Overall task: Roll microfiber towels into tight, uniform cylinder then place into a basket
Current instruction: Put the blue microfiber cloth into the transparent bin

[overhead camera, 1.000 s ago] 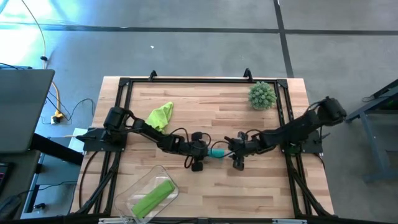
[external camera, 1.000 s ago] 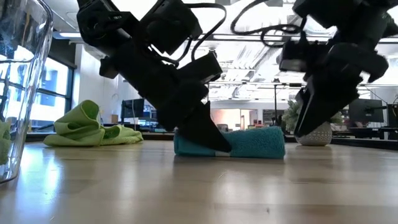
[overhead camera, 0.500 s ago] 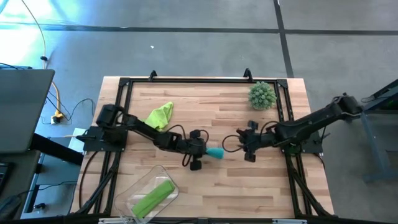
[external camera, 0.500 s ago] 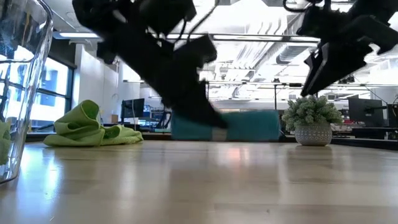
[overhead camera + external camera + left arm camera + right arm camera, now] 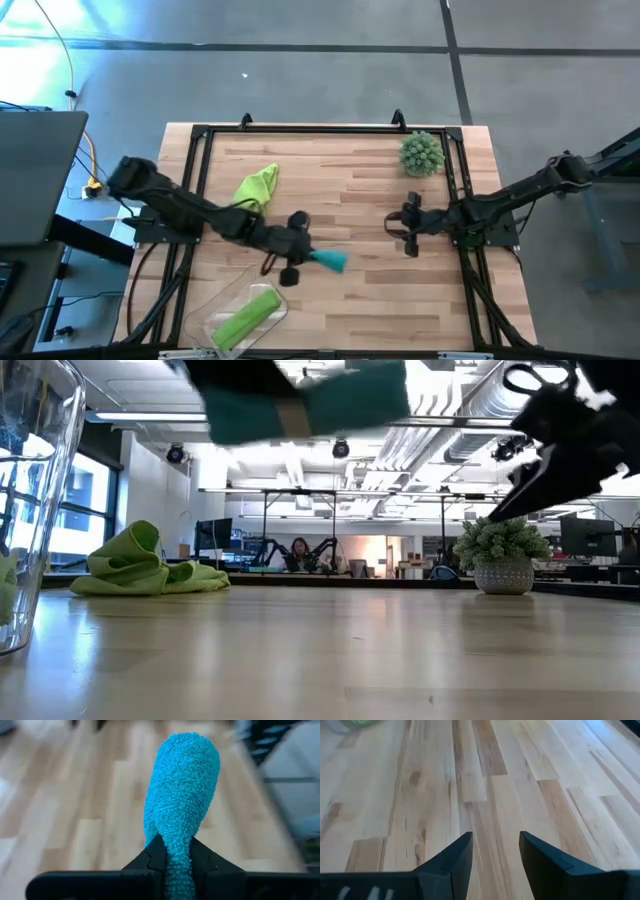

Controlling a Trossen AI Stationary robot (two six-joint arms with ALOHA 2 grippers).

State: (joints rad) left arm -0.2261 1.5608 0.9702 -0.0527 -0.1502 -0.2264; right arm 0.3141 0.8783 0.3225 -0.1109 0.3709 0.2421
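Observation:
A teal microfiber towel [image 5: 328,261], rolled into a cylinder, hangs in the air over the table's middle, high at the top of the low view [image 5: 310,400]. My left gripper [image 5: 303,257] is shut on it. My right gripper [image 5: 410,230] stands open and empty [image 5: 495,850] above the table toward the right edge. A lime green rolled towel [image 5: 248,317] lies in the clear basket [image 5: 215,312] at the near left. Another lime green towel [image 5: 257,186] lies crumpled on the table at the far left [image 5: 150,565]. My left gripper pinches one end of the teal roll [image 5: 178,854] between its two fingers. The fingers slant downward from the table's left, and the roll sticks out past their tips, along them. The roll is lifted clear of the table and keeps its rolled shape.
A spiky grey-green ball in a small pot [image 5: 421,153] stands at the far right of the table [image 5: 503,555]. A black frame [image 5: 300,130] runs along the table's edges. Bare wood lies between the two grippers and along the near right.
My left gripper has risen with the teal roll, lifting it off the table, and has drawn back a little toward the near left. My right gripper has stayed open and has pulled back toward the table's right edge.

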